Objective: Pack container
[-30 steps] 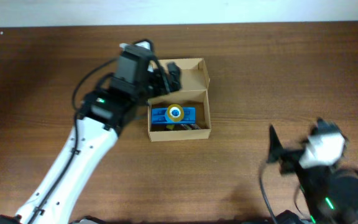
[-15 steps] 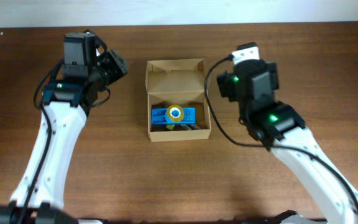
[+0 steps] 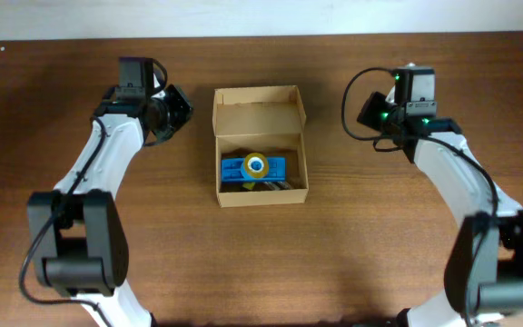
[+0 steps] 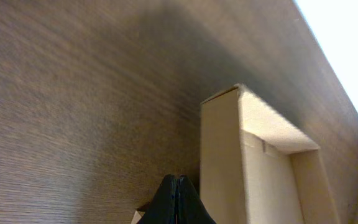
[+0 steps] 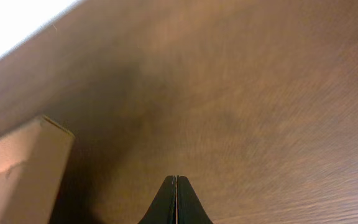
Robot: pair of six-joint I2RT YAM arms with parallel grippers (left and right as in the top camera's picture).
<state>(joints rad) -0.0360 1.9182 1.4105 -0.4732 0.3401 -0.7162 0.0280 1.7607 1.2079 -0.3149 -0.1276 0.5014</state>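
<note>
Flanking the box (image 3: 260, 145) from either side, both arms now sit in the upper half of the overhead frame. The left gripper (image 3: 178, 109) is near the box's upper left corner and the right gripper (image 3: 367, 111) is well out to its upper right. Neither touches the cardboard.

A second ago the left gripper was reaching over the flap's left edge and the right arm was folded in the lower right corner. Half a second ago both had swung in beside the box. Now only the right one has pulled a little farther outward.

The box has not shifted on the table (image 3: 62, 227). It stays at the frame's center with its flap (image 3: 258, 108) open toward the top edge.

Inside lie a blue block (image 3: 243, 168) with a yellow ring (image 3: 256, 164) on it, and dark markers (image 3: 271, 185) along the lower wall.

In the left wrist view the fingertips (image 4: 178, 182) meet with nothing between them, with the box corner (image 4: 219, 149) just to their right. The right wrist view shows the same closed, empty pinch (image 5: 176, 182) over bare wood, with cardboard only at the far left edge.

I judge the loading as done. The open flap remains the likely last step, and neither gripper is placed to fold it yet.
</note>
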